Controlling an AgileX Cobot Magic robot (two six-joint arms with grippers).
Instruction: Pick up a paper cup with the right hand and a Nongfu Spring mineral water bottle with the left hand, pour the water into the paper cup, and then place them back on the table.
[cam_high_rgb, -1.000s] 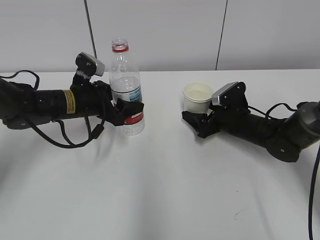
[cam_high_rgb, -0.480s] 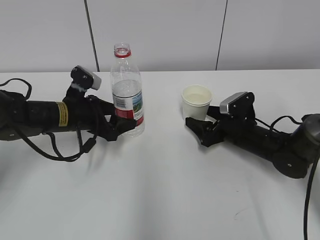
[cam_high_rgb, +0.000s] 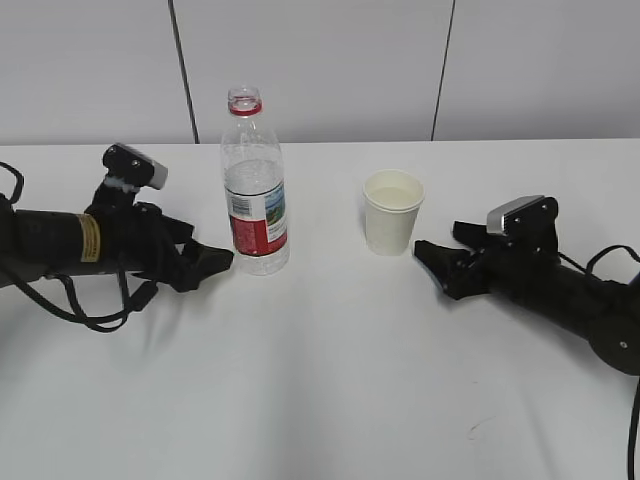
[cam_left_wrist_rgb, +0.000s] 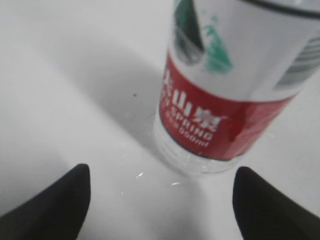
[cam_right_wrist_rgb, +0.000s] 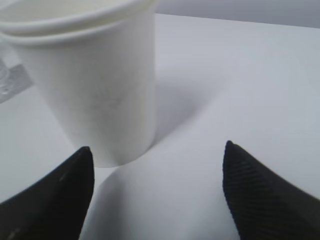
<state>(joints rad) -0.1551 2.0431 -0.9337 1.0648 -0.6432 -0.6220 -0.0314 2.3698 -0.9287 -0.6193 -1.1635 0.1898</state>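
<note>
Retreating: left hand (cam_high_rgb: 205, 262) has backed off toward 9 o'clock, right hand (cam_high_rgb: 438, 262) toward 3 o'clock | fingers spread, holding nothing | Nongfu Spring mineral water bottle (cam_high_rgb: 254, 185) and paper cup (cam_high_rgb: 392, 212) upright on table (cam_high_rgb: 320, 380) (apparently set down) | task seemingly finishing.

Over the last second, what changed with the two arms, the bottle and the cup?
The left gripper let go of the Nongfu Spring bottle and backed off leftward, jaws open. The right gripper released the paper cup and withdrew rightward. Bottle and cup now stand upright on the table, apart.
</note>
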